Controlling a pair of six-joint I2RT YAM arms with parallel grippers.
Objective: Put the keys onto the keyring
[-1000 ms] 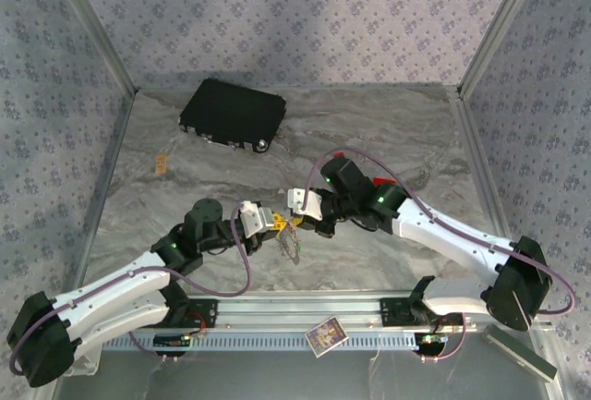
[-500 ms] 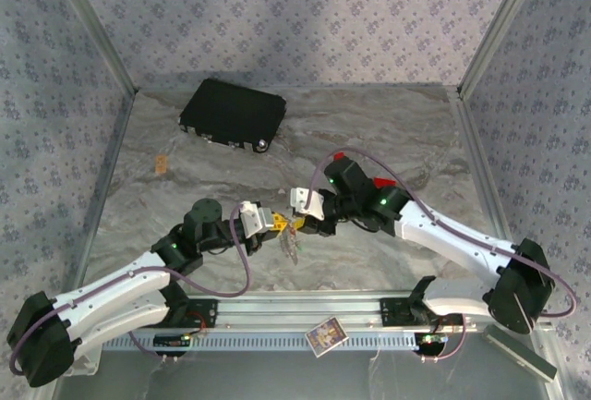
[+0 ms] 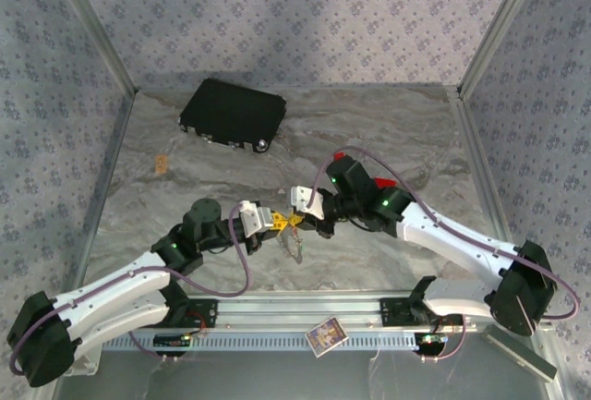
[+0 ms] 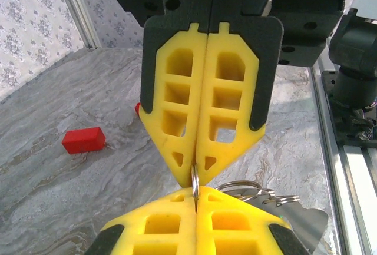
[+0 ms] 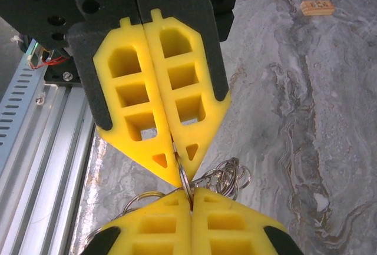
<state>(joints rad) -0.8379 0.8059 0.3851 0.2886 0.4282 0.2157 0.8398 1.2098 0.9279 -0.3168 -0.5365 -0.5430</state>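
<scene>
marbled grey tabletop (image 3: pixel 388 132) lies under both arms. left gripper (image 3: pixel 276 223) and right gripper (image 3: pixel 297 220) meet tip to tip, each pair of jaws clamped on the thin silvery keyring (image 4: pixel 194 179); possibly keys (image 3: pixel 294 248) dangle below.

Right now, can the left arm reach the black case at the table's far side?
Probably not yet. The left arm has its jaws shut on the keyring, which the right arm also pinches. The way to the black case looks free, but it must let go first.
</scene>
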